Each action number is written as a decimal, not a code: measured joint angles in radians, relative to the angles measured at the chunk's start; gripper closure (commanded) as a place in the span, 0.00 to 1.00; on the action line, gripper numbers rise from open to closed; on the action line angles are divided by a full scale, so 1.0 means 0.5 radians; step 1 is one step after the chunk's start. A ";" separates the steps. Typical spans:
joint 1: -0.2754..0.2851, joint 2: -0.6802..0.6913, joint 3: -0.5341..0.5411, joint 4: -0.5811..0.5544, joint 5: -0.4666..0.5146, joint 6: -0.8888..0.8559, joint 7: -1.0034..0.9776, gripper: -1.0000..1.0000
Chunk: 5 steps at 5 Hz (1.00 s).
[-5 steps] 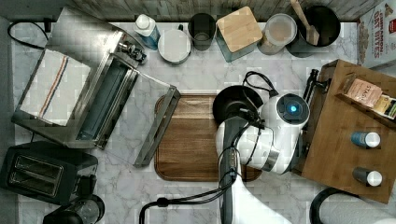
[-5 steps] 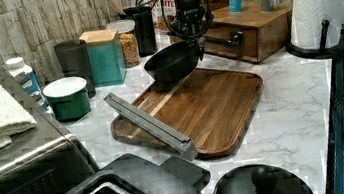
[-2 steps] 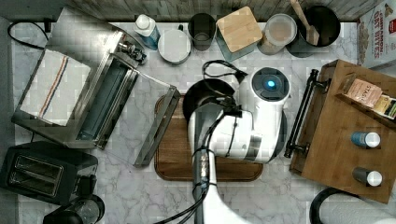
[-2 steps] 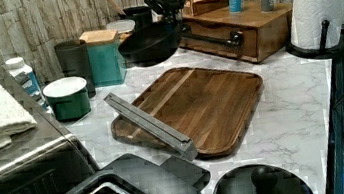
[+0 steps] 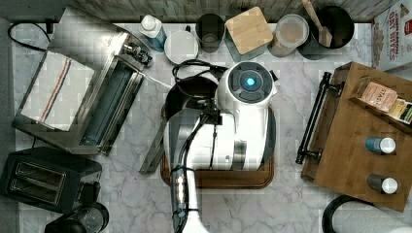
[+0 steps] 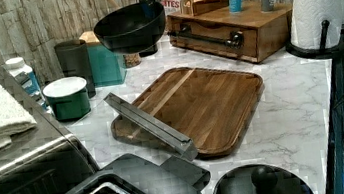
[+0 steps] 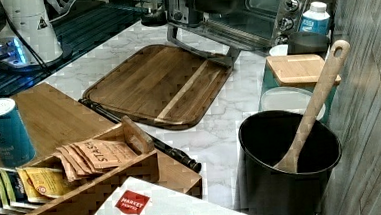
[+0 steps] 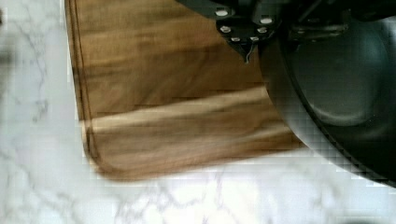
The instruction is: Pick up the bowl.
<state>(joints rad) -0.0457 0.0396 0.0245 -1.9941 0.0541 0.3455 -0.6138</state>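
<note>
In the left view, the wooden board (image 6: 196, 106) lies bare on the marble surface (image 6: 286, 97). Beyond its far left corner the bowl (image 6: 130, 28) hangs in the air, clear of the board, its rim pinched by the end effector (image 6: 148, 1) from above.
</note>
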 measured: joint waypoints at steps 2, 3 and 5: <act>0.040 -0.099 -0.006 -0.008 -0.128 -0.043 0.203 1.00; 0.023 -0.121 -0.007 -0.008 -0.157 -0.065 0.236 1.00; 0.010 -0.123 -0.023 -0.008 -0.161 -0.076 0.236 1.00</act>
